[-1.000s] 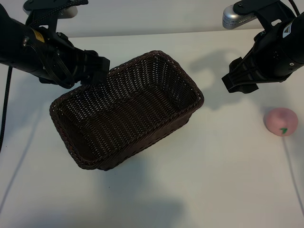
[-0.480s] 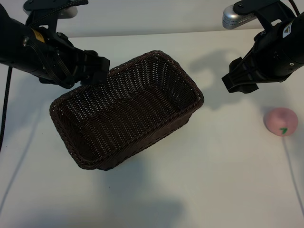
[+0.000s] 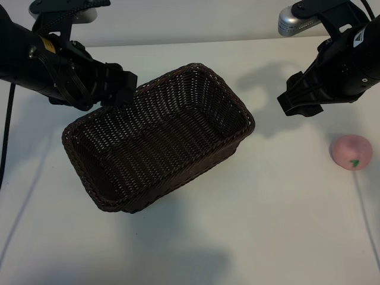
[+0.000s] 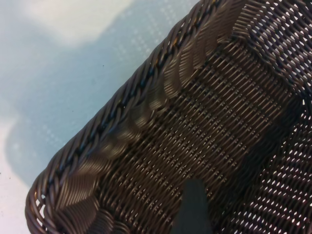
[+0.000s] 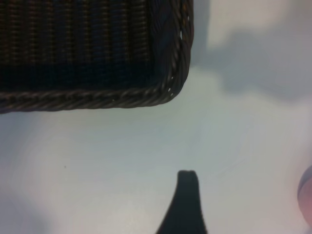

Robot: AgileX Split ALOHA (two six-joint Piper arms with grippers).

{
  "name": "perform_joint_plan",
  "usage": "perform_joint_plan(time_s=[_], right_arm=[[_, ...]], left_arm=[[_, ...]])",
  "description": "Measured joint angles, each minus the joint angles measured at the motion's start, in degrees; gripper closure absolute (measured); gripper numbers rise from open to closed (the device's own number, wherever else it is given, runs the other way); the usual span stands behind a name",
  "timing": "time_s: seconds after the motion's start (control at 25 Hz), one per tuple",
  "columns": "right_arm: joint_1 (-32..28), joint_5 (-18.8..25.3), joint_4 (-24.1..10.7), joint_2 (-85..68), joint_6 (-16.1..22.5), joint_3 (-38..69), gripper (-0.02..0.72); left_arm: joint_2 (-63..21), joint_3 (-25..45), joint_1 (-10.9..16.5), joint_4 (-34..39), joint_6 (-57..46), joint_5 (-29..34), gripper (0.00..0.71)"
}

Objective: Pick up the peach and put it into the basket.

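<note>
The white table [image 3: 249, 237] carries everything, and the basket [image 3: 157, 139] sits on it at an angle in the middle, empty as far as the exterior view shows. The left gripper [image 3: 122, 86] hangs over the basket's far-left rim with its jaws apart and nothing in them; its wrist view looks down at a slant at the woven corner. The right gripper [image 3: 300, 98] hovers above bare table to the right of the basket, jaws also apart and empty. The peach [image 3: 351, 152] lies on the table near the right edge, well apart from the basket and nearer the camera than the right gripper — a pink sliver of it shows at the edge of the right wrist view.

Risks, as I judge them: the peach is round and small, so a descent that lands off-centre could nudge it and send it rolling toward the table's right edge. Jaws closing too high may only skim its top and squeeze it out. On the carry, a low path could clip the braided rim and shift the basket — or the two grippers could crowd each other above it.

Writing: pale stickers sit on both arms, possibly warning labels, but nothing is legible. The peach bears only a small green leaf mark.
</note>
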Motion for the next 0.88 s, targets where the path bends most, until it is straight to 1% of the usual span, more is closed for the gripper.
perform_joint_plan(time_s=[0.24, 0.36, 0.48, 0.64, 0.76, 0.88], right_arm=[[0.0, 0.0, 0.0, 0.0, 0.0, 0.0, 0.108], [0.0, 0.05, 0.0, 0.0, 0.0, 0.0, 0.108], [0.0, 0.05, 0.0, 0.0, 0.0, 0.0, 0.108], [0.0, 0.05, 0.0, 0.0, -0.06, 0.0, 0.108], [0.0, 0.05, 0.0, 0.0, -0.06, 0.0, 0.108], [0.0, 0.05, 0.0, 0.0, -0.06, 0.0, 0.108]], left_arm=[[-0.06, 0.0, 0.0, 1.4, -0.05, 0.57, 0.118], [-1.04, 0.0, 0.0, 3.18, -1.08, 2.83, 0.118], [-3.74, 0.0, 0.0, 7.61, -4.31, 5.93, 0.118], [-8.68, 2.01, 0.0, 15.96, -12.97, 8.61, 0.118], [-12.57, 6.69, 0.0, 22.28, -20.68, 8.83, 0.118], [-15.27, 12.03, 0.0, 25.18, -28.82, 7.57, 0.118]])
